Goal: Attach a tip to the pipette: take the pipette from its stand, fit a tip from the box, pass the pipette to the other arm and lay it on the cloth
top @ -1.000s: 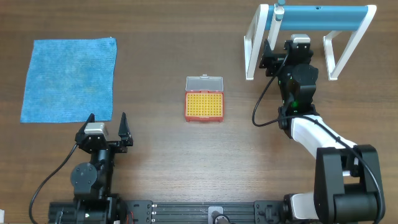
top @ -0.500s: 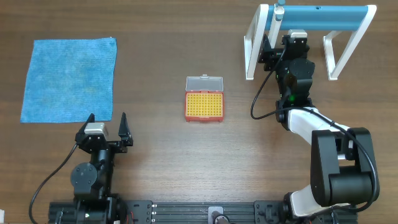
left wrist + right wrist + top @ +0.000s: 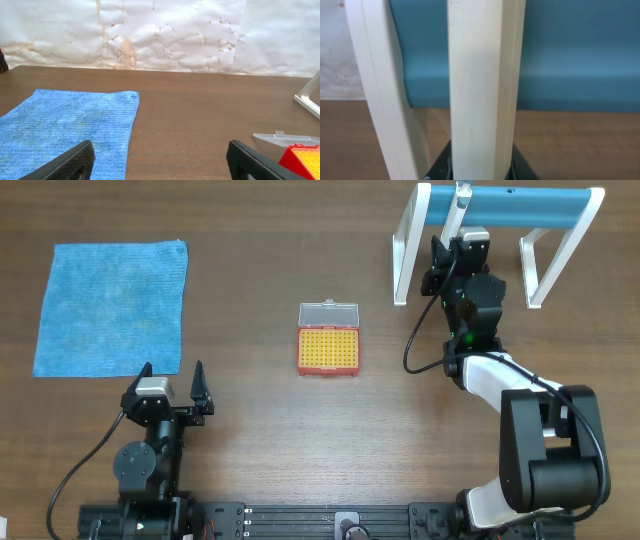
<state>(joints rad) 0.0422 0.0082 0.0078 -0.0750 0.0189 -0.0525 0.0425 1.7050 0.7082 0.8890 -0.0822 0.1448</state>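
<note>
Right claw point(image 3: 480, 170) clamped on smooth white pipette point(image 3: 482, 90) shaft at blue-barred stand point(image 3: 530, 204). Left claw point(image 3: 172, 372) spread wide, just beside ribbed blue cloth point(image 3: 110, 310).

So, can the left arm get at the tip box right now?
Probably yes. The left hand is open, and only tabletop lies between it and the box, whose lid is folded back. The right arm is away at the stand.

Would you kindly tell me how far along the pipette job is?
Nothing finished yet. In hand: the right hand grips the pipette at the stand. To do: fitting a tip from the open tip box, passing to the open left hand, laying it on the cloth.
</note>
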